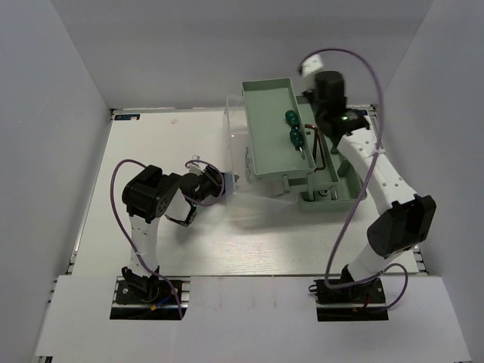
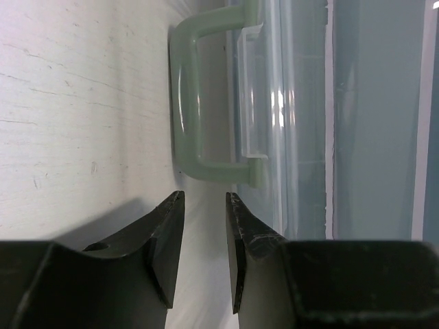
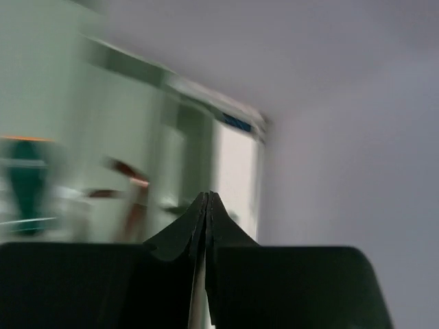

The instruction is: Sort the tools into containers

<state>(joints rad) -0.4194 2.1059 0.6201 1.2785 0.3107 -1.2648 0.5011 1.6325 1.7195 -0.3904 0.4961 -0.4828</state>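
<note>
Top external: white worktop (image 1: 151, 144) between grey walls (image 1: 45, 91), toolbox (image 1: 268, 113) toward its far right corner, two screwdrivers (image 1: 290, 117) in its tray. My left gripper (image 2: 204, 195) stands apart; my right gripper (image 3: 207, 197) is pressed together.

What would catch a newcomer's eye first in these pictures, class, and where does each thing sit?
The pale green toolbox at the far right of the table stands out first, with two green-handled screwdrivers lying in it. The right hand, shut, hangs over the box's right side, while the left hand, open, points at the box's green handle.
</note>
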